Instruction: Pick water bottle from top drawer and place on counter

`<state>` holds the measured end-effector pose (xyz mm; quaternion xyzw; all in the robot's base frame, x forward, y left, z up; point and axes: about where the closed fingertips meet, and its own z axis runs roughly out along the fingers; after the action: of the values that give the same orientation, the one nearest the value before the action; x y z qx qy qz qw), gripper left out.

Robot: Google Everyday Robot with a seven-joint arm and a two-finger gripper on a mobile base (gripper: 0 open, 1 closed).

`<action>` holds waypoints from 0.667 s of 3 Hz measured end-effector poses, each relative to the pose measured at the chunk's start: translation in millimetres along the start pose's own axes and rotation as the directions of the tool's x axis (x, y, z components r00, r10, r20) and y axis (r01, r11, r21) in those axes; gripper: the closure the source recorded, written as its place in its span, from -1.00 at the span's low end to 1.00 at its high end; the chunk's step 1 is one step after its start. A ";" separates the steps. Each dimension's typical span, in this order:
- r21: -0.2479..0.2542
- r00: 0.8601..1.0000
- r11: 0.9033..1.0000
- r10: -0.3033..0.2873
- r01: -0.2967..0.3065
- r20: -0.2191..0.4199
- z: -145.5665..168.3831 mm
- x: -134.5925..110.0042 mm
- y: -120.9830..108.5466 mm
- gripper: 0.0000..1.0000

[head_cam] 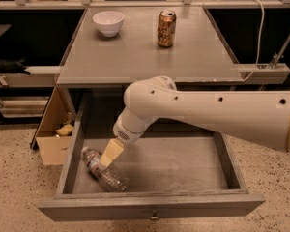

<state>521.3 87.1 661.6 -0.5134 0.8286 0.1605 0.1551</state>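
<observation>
Grey wood drawer: the top drawer [174, 166] stands pulled out beneath the counter. Its front panel faces you, with a small round knob [154, 218] at the lower middle.
Water bottle: the water bottle [113, 179] lies on its side on the drawer floor in the front left corner. Its white cap points toward the left wall and its clear crinkled body angles toward the front panel.
Gripper: your gripper [106, 162] reaches down into the left part of the drawer, its tan tip right over the bottle's upper half, near the label band. It is spread wide open; whether it is touching the plastic, you cannot tell from this angle.
Arm: the white arm [208, 112] comes in from the right edge and crosses above the drawer just under the counter's front edge. It bends down at a rounded joint toward the bottle.
Counter: the counter [135, 57] is a flat matte grey top, wider than the drawer, above and behind it.
On the counter: a white bowl [108, 22] sits at the back left. A gold-brown drink can [166, 29] stands upright to its right, well apart from it.
Beside the cabinet: an open cardboard box [50, 134] rests on the speckled floor [14, 187] just left of the drawer, with something pale yellow inside.
</observation>
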 end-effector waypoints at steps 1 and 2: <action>0.006 0.999 1.000 0.013 -0.013 -0.046 16.2 -3.6 17.7 -1.00; -0.010 0.995 0.999 0.034 -0.035 -0.089 39.4 2.0 22.7 -1.00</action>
<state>503.6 111.8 627.8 -0.5064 0.8426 0.1451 0.1122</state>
